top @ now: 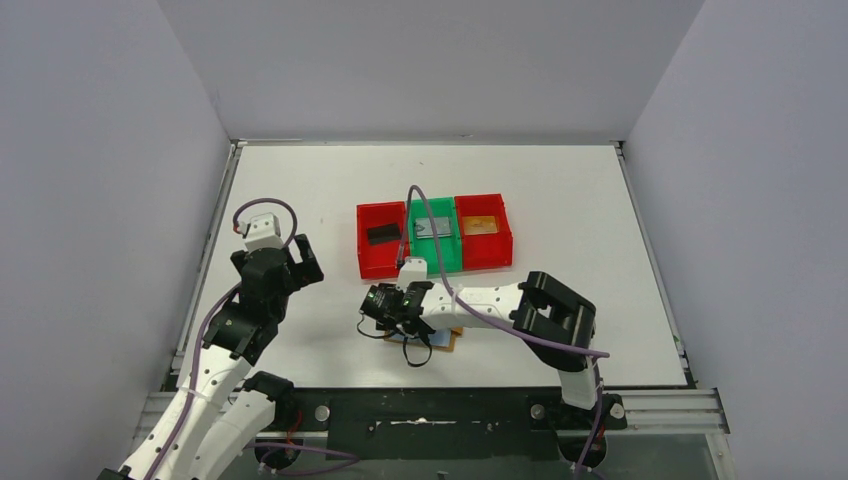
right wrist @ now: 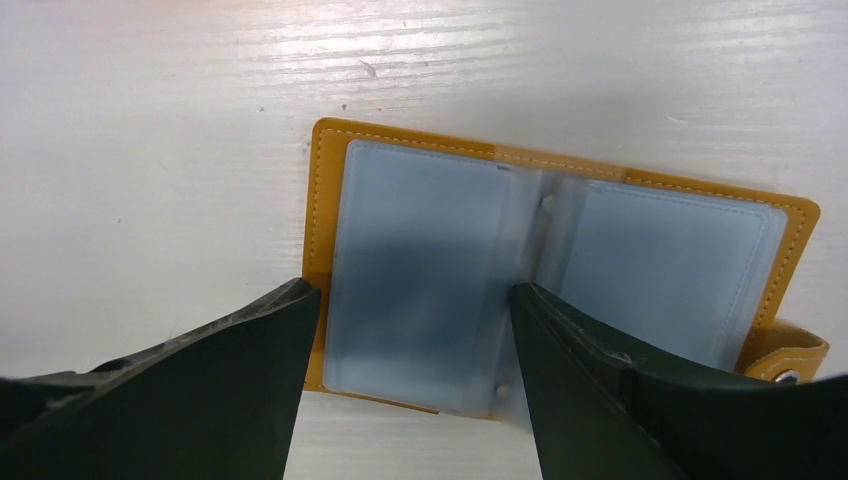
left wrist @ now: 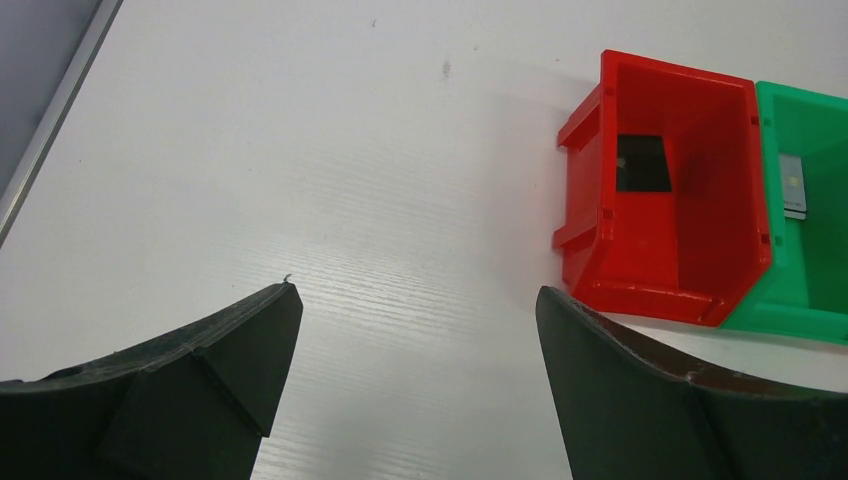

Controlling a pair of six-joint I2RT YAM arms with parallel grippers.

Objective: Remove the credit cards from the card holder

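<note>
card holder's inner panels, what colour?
Pale blue-grey inner panels, inside the orange-tan card holder; right wrist view shows it best.

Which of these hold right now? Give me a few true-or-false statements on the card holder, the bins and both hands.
1. The card holder lies open on the table. True.
2. The right hand is shut on a card. False: its fingers stand apart over the open holder and grip nothing.
3. The green bin sits between the left red bin and the right red bin. True.
4. The left hand hovers over the card holder. False: it is open over bare table, to the left of the bins.
5. The left red bin holds a dark card. True.
</note>
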